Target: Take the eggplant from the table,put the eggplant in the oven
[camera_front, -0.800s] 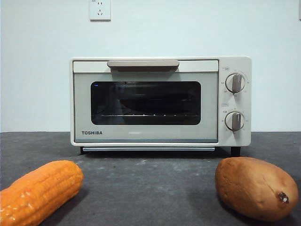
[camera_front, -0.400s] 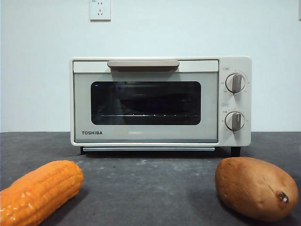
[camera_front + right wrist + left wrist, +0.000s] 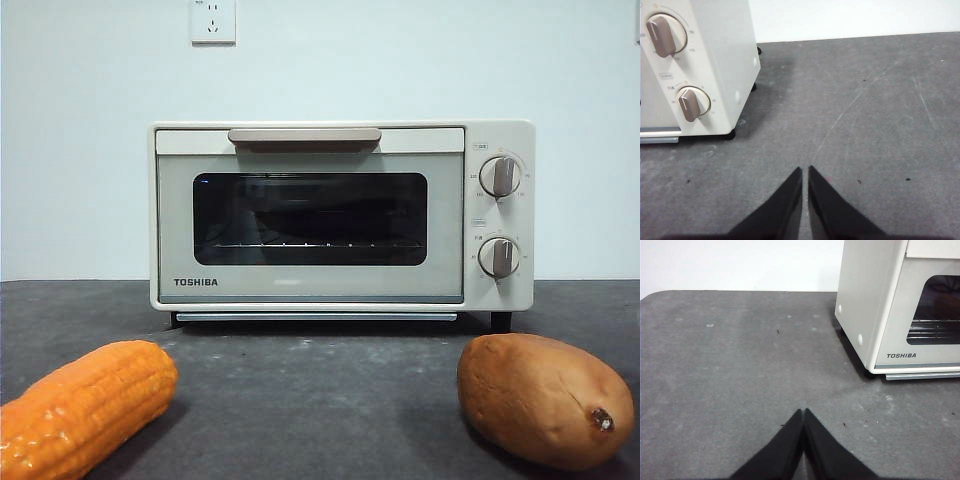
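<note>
The cream oven (image 3: 310, 290) stands at the back of the dark grey table (image 3: 320, 390), its door closed. A dim, long dark shape lies behind the glass window above the wire rack; I cannot tell whether it is the eggplant. No eggplant shows on the table. My left gripper (image 3: 803, 411) is shut with nothing in it, hovering over bare table beside the oven (image 3: 880, 315) on its TOSHIBA-label side. My right gripper (image 3: 805, 169) is shut and holds nothing, over bare table on the knob side of the oven (image 3: 725, 60). Neither arm appears in the front view.
An orange corn cob (image 3: 80, 405) lies at the near left of the table. A brown tuber (image 3: 545, 400) lies at the near right. A wall socket (image 3: 212, 20) sits on the white wall behind the oven.
</note>
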